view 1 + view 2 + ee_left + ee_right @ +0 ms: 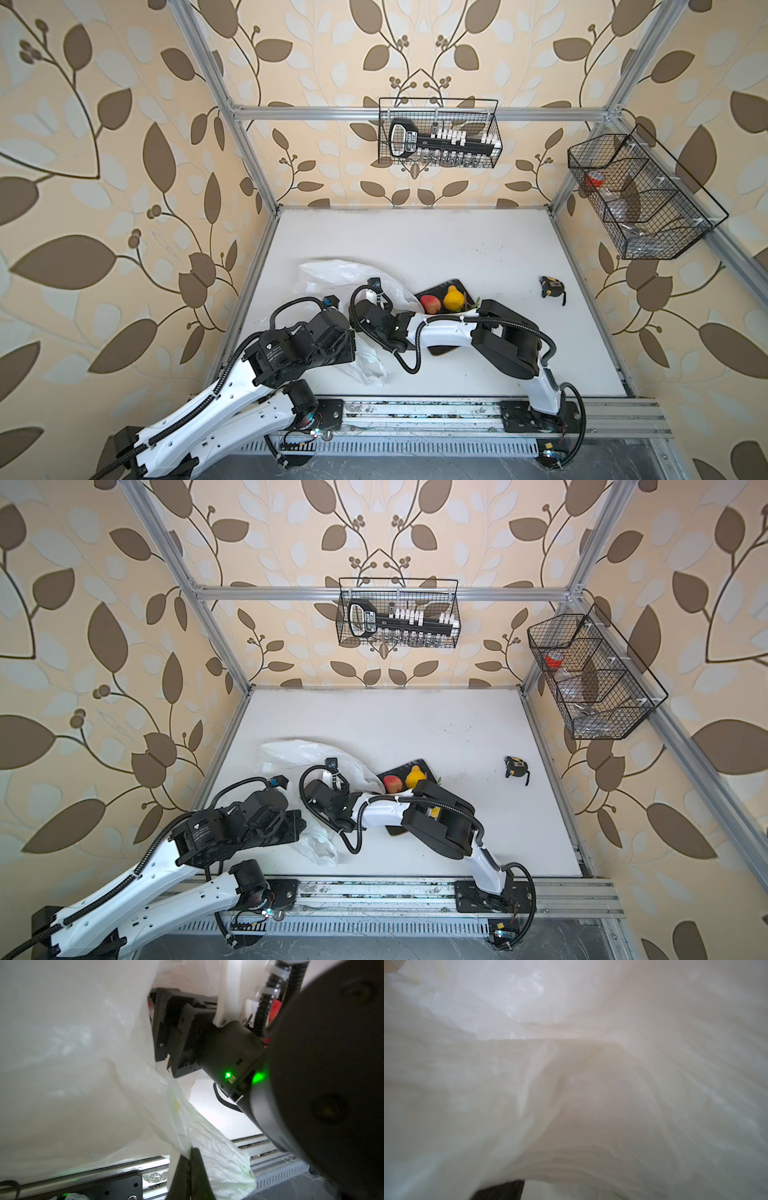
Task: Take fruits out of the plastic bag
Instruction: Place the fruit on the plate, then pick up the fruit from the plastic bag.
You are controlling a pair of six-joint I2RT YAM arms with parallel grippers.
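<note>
The plastic bag lies crumpled at the table's left, translucent white. My left gripper is shut on a fold of the plastic bag near the front rail and holds it up. My right gripper is inside the plastic bag. Only one dark finger shows, well off to one side, so the jaws stand open with nothing between them. No fruit shows inside the bag. At least three fruits sit on the black tray: a red one and two yellow ones, one partly hidden under my right arm.
A black-and-yellow tape measure lies at the right of the white table. Two wire baskets hang on the frame at the back and right. My right forearm lies across the tray's near part.
</note>
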